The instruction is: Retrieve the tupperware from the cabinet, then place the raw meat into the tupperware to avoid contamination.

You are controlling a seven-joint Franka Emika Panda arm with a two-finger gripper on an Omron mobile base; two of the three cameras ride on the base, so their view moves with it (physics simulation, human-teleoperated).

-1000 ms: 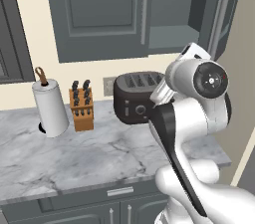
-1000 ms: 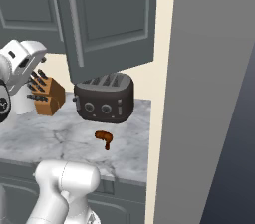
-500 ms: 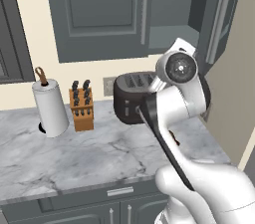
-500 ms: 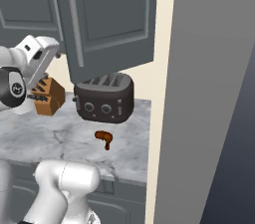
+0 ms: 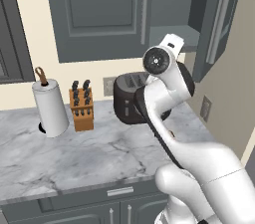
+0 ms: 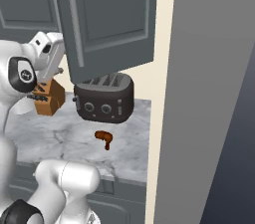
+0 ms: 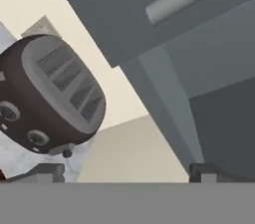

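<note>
The cabinet (image 5: 99, 14) hangs on the wall with its left door shut and its right door (image 5: 221, 19) swung open, showing a grey shelf (image 5: 172, 34). I cannot make out the tupperware inside. The raw meat (image 6: 103, 138) lies on the marble counter (image 6: 60, 138) in front of the toaster. My gripper (image 7: 124, 173) is open and holds nothing. It is raised above the toaster, just below the cabinet's open side. In the left base view my white hand (image 5: 172, 46) points forward at the wall between the toaster and the cabinet.
A black toaster (image 5: 127, 101) stands at the back of the counter under the cabinet. To its left stand a wooden knife block (image 5: 82, 106) and a paper towel roll (image 5: 49, 108). A tall beige wall (image 6: 209, 93) closes off the counter's right end.
The arm has swung the hand up and back from in front of the toaster toward the open cabinet. The jaws stayed open.
</note>
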